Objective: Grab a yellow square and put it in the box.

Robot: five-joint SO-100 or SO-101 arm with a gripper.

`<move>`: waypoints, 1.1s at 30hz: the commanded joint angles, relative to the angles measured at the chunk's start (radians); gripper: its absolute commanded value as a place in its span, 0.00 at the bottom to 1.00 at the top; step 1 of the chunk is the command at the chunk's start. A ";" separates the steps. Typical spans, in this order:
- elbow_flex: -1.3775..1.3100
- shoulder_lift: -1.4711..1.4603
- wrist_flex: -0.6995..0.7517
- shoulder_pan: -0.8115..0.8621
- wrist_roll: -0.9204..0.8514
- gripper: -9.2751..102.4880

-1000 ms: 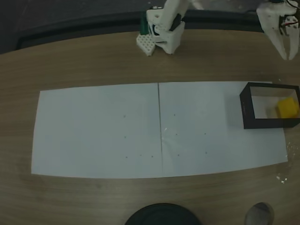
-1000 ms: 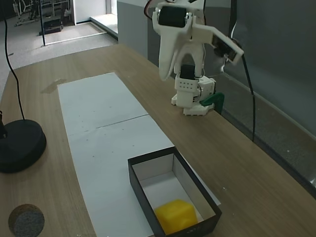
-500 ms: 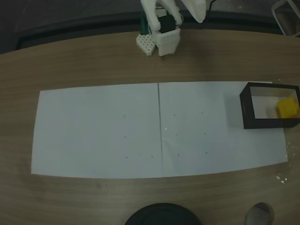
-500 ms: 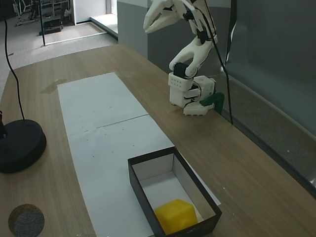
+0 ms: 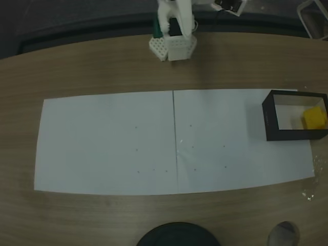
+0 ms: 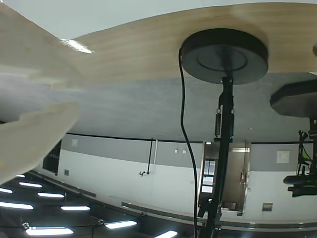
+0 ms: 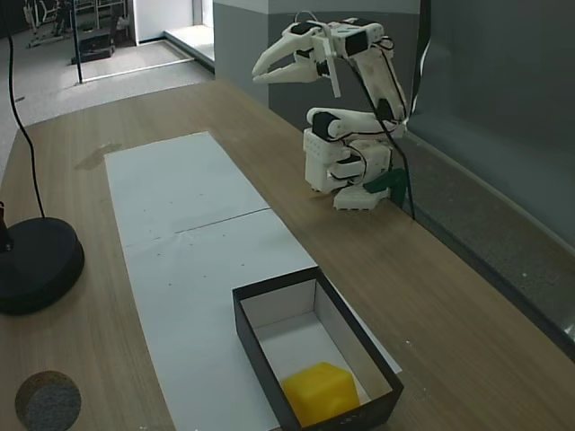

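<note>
The yellow square (image 5: 313, 117) (image 7: 321, 391) lies inside the box (image 5: 270, 119) (image 7: 254, 352), at the end farthest from the arm. The black-walled box sits at the right end of the white paper in a fixed view. My white gripper (image 7: 256, 77) is held high above the arm's base (image 7: 346, 171), far from the box, pointing out over the table. Its fingertips meet and nothing is between them. In the wrist view the gripper (image 6: 79, 89) enters from the left edge, its fingers blurred.
Two white paper sheets (image 5: 107, 143) cover the middle of the wooden table. A black round lamp base (image 7: 36, 265) (image 5: 177, 234) (image 6: 223, 54) stands on the side opposite the arm. A round hole (image 7: 47, 401) is in the table corner.
The arm has swung away from the box end and folded back over its base, with the gripper still high. The yellow square has stayed in the box.
</note>
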 commanded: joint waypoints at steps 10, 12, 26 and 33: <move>0.255 0.055 -0.025 -0.044 0.012 0.08; 0.284 0.055 -0.025 -0.048 0.012 0.08; 0.609 0.058 -0.109 -0.049 0.103 0.08; 0.715 0.058 -0.064 -0.040 0.103 0.08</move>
